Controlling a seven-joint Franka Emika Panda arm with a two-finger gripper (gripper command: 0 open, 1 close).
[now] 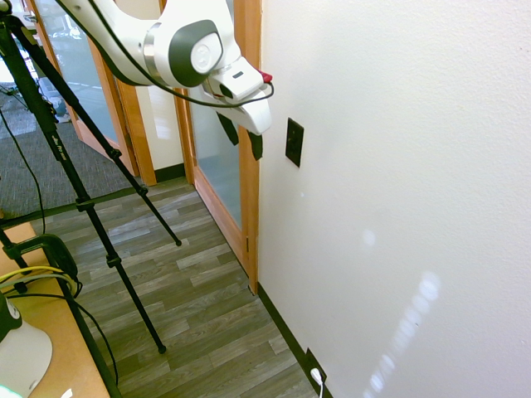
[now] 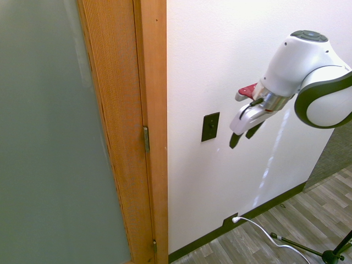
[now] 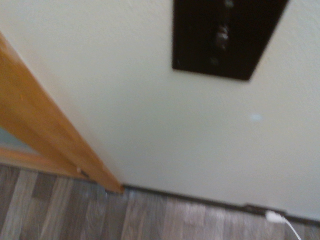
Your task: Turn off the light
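Our arm, bent at the wrist

We see our white arm reaching in from above, wrist angled downward, end effector (image 2: 243, 137) tilted, its two dark fingers (image 1: 256, 145) wide apart and holding nothing.
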